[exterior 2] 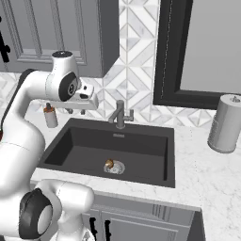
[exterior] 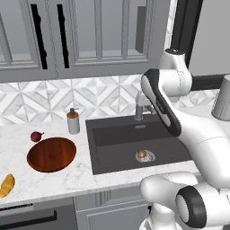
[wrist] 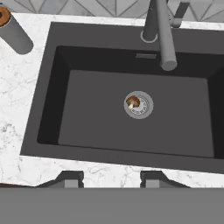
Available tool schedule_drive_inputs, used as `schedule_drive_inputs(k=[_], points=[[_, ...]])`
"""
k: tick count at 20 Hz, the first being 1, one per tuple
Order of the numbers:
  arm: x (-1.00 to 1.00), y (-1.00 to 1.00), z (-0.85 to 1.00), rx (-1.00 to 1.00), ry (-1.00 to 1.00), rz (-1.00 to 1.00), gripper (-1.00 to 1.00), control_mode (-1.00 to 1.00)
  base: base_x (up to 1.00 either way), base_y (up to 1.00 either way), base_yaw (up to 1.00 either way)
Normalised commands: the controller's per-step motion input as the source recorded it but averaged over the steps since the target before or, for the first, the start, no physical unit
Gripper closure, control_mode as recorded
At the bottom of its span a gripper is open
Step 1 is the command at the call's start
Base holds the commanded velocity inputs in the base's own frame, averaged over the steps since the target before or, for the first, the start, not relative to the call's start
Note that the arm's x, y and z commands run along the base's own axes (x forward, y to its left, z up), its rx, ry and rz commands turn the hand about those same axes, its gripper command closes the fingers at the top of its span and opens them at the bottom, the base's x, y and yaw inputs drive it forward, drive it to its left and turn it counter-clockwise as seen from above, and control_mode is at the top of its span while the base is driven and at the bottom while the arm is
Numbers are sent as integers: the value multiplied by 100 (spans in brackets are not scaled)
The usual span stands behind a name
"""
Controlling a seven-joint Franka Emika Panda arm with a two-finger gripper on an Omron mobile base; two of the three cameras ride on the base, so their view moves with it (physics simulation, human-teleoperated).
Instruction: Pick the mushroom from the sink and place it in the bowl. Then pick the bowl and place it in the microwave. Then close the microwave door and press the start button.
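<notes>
The small tan mushroom point(exterior: 142, 154) point(exterior 2: 109, 163) point(wrist: 133, 102) lies on the round steel drain point(wrist: 138, 105) in the dark grey sink point(exterior: 112, 134) point(exterior 2: 75, 141) point(wrist: 87, 122). On the counter left of the sink rests the reddish-brown wooden bowl point(exterior: 51, 154), with nothing in it. High above the sink's left part, my gripper point(exterior 2: 75, 112) point(wrist: 111, 179) hangs open and points down at the basin, holding nothing. The microwave and its door are out of view.
The metal faucet point(exterior: 140, 108) point(exterior 2: 120, 114) point(wrist: 164, 35) rises behind the sink. Between bowl and sink stands a soap dispenser point(exterior: 73, 121) point(exterior 2: 50, 116) point(wrist: 13, 28). A dark red onion point(exterior: 37, 136) and a golden pastry point(exterior: 6, 185) lie near the bowl. A paper towel roll point(exterior 2: 226, 123) stands right.
</notes>
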Motion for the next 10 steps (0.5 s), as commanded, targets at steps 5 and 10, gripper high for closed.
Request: schedule_drive_inputs(k=[5,10], points=[[-39,0,0,0,-3,0,-100,-100,0,0,0],[-61,0,-21,0,0,0,-100,-100,0,0,0]])
